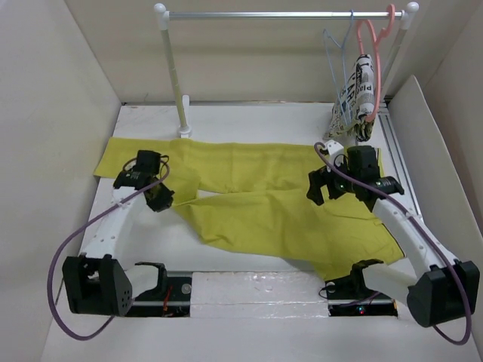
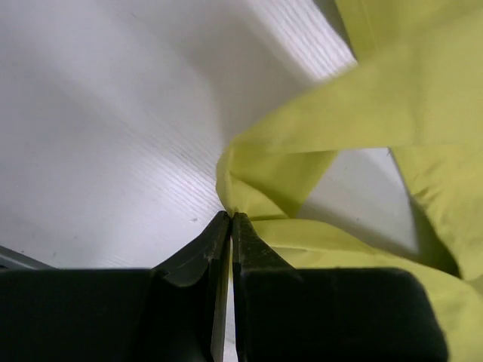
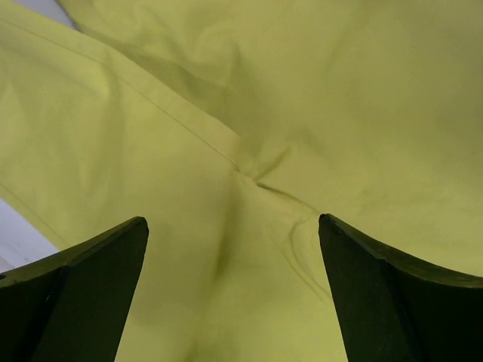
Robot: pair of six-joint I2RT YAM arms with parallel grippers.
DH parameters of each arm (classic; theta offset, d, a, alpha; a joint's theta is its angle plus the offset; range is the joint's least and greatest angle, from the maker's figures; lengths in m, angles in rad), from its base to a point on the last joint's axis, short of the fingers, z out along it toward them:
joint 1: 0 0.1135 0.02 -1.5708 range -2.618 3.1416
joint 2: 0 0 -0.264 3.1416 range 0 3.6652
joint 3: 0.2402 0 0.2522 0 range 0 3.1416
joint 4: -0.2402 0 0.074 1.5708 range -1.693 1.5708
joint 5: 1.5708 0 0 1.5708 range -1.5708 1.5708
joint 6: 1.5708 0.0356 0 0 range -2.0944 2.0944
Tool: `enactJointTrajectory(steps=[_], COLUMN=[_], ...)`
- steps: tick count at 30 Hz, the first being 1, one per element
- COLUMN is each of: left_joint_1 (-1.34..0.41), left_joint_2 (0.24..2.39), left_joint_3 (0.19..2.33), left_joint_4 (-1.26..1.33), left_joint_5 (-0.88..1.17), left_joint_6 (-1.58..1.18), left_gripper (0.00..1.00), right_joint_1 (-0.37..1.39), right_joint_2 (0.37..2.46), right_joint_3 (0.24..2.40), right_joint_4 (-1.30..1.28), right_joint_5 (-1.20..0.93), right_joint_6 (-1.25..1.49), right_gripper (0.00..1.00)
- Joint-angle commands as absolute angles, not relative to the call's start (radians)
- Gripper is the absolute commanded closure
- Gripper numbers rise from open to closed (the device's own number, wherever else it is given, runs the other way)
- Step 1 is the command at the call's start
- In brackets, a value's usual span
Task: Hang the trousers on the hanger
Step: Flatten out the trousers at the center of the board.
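Observation:
The mustard-yellow trousers (image 1: 279,211) lie spread across the white table, one leg reaching to the far left. My left gripper (image 1: 159,197) is at the trousers' left part, shut on a pinched fold of the yellow cloth (image 2: 256,192); its fingertips (image 2: 230,217) meet with fabric between them. My right gripper (image 1: 322,190) hovers over the right part of the trousers (image 3: 302,98), open (image 3: 232,219) with nothing between its fingers. The pale-blue hanger (image 1: 336,56) hangs bare on the rail at the back right.
A white clothes rail (image 1: 287,13) spans the back, its post (image 1: 174,75) standing at the trousers' far edge. A pink hanger (image 1: 371,38) carries printed black-and-white cloth (image 1: 358,96) beside the blue one. Walls close in on both sides.

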State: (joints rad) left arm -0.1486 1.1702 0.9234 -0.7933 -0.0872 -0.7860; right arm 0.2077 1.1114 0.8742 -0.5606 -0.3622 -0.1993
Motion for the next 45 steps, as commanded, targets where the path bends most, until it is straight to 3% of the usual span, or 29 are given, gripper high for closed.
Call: enactJointTrajectory(steps=[1, 11, 14, 18, 23, 25, 27, 28, 33, 35, 36, 39, 45], left_joint_1=[-0.023, -0.023, 0.014, 0.014, 0.014, 0.014, 0.054, 0.107, 0.332, 0.394, 0.394, 0.252, 0.014], left_joint_2=[1.011, 0.919, 0.939, 1.014, 1.081, 1.113, 1.143, 1.179, 1.293, 1.342, 1.353, 1.37, 1.468], left_joint_3=[1.025, 1.555, 1.559, 1.429, 1.162, 1.118, 1.106, 1.101, 1.094, 1.142, 1.164, 1.248, 1.305], left_joint_4=[-0.756, -1.139, -1.138, -1.138, -1.069, -1.014, -0.968, -0.928, -0.783, -0.723, -0.706, -0.629, -0.491], left_joint_5=[-0.116, -0.523, -0.624, -0.652, -0.612, -0.624, -0.629, -0.63, -0.556, -0.439, -0.416, -0.399, -0.339], left_joint_6=[-0.745, -0.827, -0.724, -0.731, -0.882, -0.899, -0.878, -0.865, -0.77, -0.752, -0.743, -0.73, -0.68], left_gripper=[1.0, 1.0, 1.0, 1.0, 1.0, 1.0, 0.93, 0.91, 0.8, 0.78, 0.76, 0.69, 0.54], right_joint_1=[0.255, 0.256, 0.235, 0.213, 0.204, 0.204, 0.204, 0.204, 0.15, 0.109, 0.094, 0.012, -0.214], right_joint_2=[0.99, 0.773, 0.741, 0.773, 0.779, 0.785, 0.793, 0.793, 0.795, 0.802, 0.808, 0.841, 0.933], right_joint_3=[0.936, 0.828, 0.798, 0.811, 0.859, 0.874, 0.89, 0.894, 0.922, 0.92, 0.917, 0.905, 0.83], right_joint_4=[-0.632, -0.683, -0.675, -0.686, -0.727, -0.735, -0.742, -0.742, -0.739, -0.721, -0.712, -0.663, -0.494], right_joint_5=[-0.307, -0.284, -0.308, -0.307, -0.276, -0.262, -0.249, -0.239, -0.225, -0.248, -0.259, -0.322, -0.446], right_joint_6=[-0.216, -0.161, -0.146, -0.155, -0.164, -0.164, -0.163, -0.16, -0.137, -0.115, -0.106, -0.068, 0.066], right_gripper=[0.0, 0.0, 0.01, 0.14, 0.49, 0.72, 0.94, 1.0, 0.98, 0.86, 0.73, 0.51, 0.3])
